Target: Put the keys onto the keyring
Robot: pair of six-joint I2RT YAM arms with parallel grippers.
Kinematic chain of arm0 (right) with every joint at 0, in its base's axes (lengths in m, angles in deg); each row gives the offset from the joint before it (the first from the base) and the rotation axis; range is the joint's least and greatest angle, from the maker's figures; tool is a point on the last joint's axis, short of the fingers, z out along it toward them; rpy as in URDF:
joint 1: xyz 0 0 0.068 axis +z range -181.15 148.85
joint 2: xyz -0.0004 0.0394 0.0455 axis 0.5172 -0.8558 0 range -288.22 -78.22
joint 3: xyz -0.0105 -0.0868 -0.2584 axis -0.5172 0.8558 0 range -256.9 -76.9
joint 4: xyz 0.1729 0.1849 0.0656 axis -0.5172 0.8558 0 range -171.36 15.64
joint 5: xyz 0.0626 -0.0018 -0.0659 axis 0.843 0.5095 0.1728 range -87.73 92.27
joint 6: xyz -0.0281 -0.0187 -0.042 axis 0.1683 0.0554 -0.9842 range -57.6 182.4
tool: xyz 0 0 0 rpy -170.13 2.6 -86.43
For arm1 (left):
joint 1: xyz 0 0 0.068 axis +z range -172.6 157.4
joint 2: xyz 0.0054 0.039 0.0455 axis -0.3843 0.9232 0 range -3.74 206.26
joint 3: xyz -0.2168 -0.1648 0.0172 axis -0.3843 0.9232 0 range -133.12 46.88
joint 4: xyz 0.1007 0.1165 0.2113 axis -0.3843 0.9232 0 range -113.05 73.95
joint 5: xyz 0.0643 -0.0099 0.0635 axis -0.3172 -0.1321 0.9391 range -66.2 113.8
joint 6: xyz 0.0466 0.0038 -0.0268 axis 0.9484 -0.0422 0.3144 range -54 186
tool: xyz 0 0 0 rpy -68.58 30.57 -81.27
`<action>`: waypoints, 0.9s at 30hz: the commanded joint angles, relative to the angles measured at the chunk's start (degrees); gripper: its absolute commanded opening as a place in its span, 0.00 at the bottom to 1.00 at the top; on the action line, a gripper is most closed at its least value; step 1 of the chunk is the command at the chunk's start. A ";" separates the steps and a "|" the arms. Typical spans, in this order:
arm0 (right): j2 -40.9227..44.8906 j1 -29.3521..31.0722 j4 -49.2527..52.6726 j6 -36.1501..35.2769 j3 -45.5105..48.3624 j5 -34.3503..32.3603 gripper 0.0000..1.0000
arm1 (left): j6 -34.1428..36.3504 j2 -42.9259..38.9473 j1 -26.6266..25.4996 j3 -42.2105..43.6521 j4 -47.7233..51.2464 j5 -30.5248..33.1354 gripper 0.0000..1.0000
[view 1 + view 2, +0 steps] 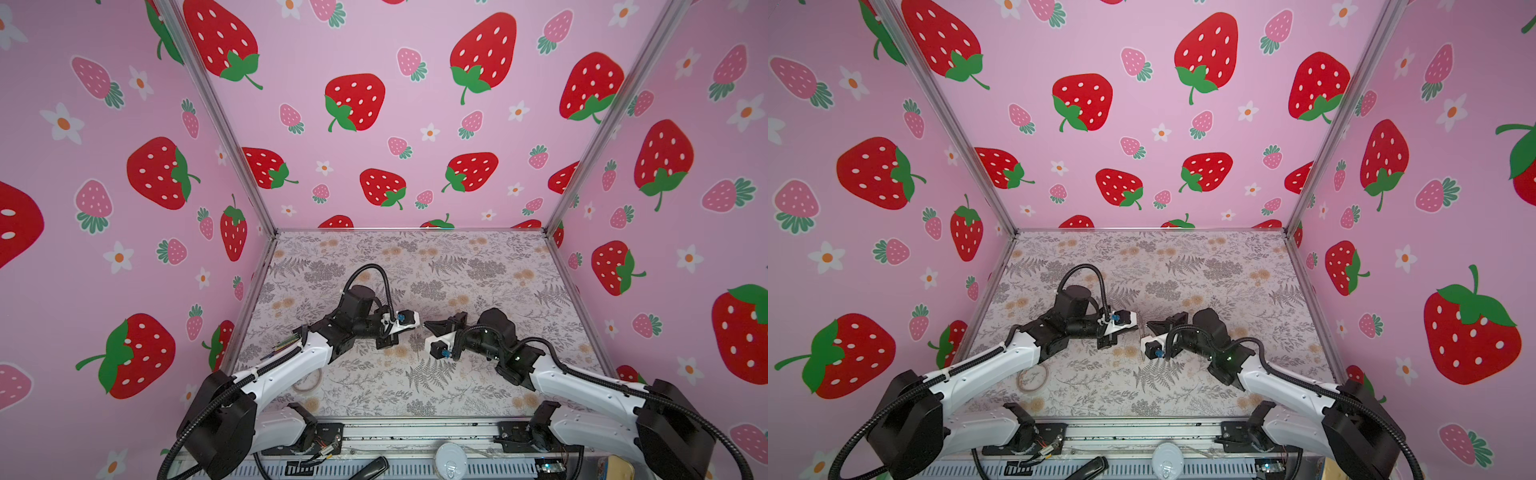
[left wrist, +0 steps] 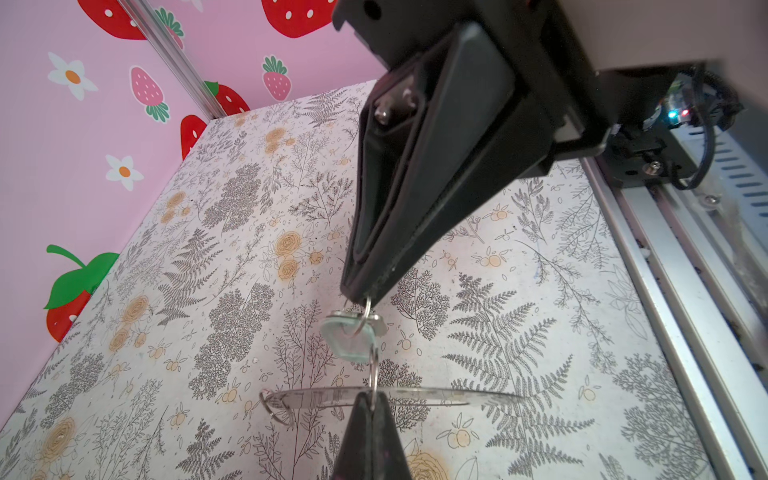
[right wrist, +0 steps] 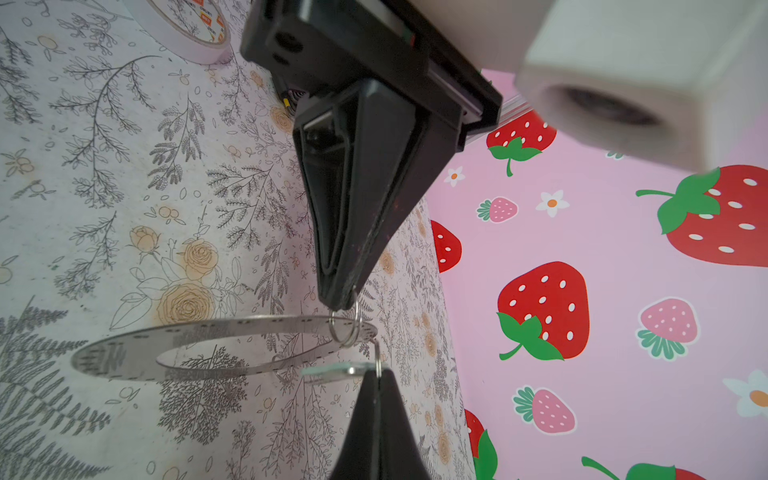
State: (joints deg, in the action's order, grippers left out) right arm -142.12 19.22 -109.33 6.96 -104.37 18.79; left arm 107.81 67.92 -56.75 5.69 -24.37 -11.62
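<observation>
The keyring (image 3: 124, 357) is a flat grey metal disc with a large hole, held level above the floral table. In the left wrist view the keyring (image 2: 316, 400) shows edge-on. My left gripper (image 2: 371, 397) is shut on a small split ring (image 3: 345, 328) threaded through the disc's rim. My right gripper (image 3: 378, 372) is shut on a thin wire loop that carries a key with a pale green head (image 2: 347, 338). The two tips nearly touch over the middle of the table (image 1: 374, 374). I cannot tell whether the key's loop is linked to the keyring.
A translucent beige tape ring (image 1: 1032, 378) lies on the table under my left arm. A second small split ring (image 2: 276, 409) hangs from the rim of the disc. Pink strawberry walls enclose three sides, and a metal rail (image 1: 415, 432) runs along the front.
</observation>
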 commanded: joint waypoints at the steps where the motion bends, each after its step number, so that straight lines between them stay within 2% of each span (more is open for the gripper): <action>1: -0.06 0.40 0.54 -1.21 -2.15 2.41 0.00 | 0.87 0.24 -0.30 -2.91 0.88 -2.37 0.00; 21: 0.11 1.70 5.62 -6.85 -2.87 3.18 0.00 | 0.39 0.72 -0.30 -3.37 1.54 -2.46 0.00; 27: 0.52 2.09 8.00 -9.24 -2.93 1.64 0.00 | -0.32 1.03 -0.28 -3.72 1.41 -2.96 0.00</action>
State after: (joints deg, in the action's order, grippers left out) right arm -142.71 20.64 -103.45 0.33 -106.22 20.16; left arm 107.59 68.81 -56.80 4.93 -22.29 -12.41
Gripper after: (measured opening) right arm 0.046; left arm 0.050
